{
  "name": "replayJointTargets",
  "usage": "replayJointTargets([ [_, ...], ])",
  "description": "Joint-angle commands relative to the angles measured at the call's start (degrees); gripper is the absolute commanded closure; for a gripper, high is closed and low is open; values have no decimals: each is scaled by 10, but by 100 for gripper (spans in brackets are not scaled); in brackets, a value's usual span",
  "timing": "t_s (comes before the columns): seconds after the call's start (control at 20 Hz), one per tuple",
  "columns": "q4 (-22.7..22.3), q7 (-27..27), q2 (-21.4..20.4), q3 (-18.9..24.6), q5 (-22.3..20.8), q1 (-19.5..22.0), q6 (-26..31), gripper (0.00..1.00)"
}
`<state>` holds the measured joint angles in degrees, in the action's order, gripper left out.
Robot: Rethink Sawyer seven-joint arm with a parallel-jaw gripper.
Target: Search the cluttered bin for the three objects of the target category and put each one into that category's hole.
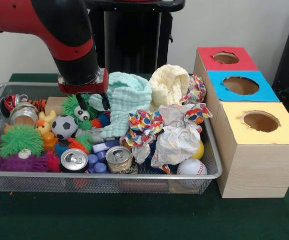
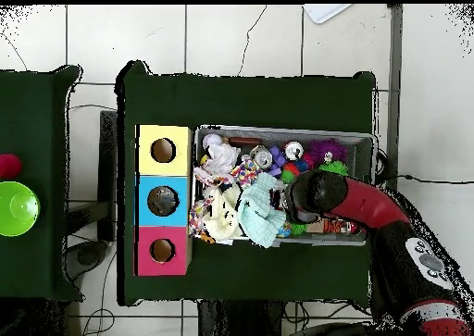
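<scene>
A wire mesh bin is heaped with clutter. Its left part holds a soccer ball, a green fuzzy toy and three cans. A baseball and a yellow ball lie at the front right. My gripper hangs open over the back left of the bin. It is just above a second green fuzzy toy with eyes, beside a mint cloth, and nothing is held between its fingers. In the overhead view the arm hides the gripper.
Right of the bin stands a wooden box with a red hole, a blue hole and a yellow hole. A yellow cloth, a colourful cloth and crumpled paper pile up in the bin's middle and right.
</scene>
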<state>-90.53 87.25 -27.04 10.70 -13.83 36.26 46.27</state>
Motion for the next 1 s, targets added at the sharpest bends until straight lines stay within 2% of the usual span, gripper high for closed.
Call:
replayJointTargets([
  [0.05, 44, 41, -1, -31, -23, -29, 95, 0],
  [0.45, 67, 29, -1, -48, -35, -39, 94, 0],
  [0.7, 105, 5, -3, -73, -70, -60, 110, 0],
  [1.0, 138, -18, 5, -70, -91, -60, 107, 0],
])
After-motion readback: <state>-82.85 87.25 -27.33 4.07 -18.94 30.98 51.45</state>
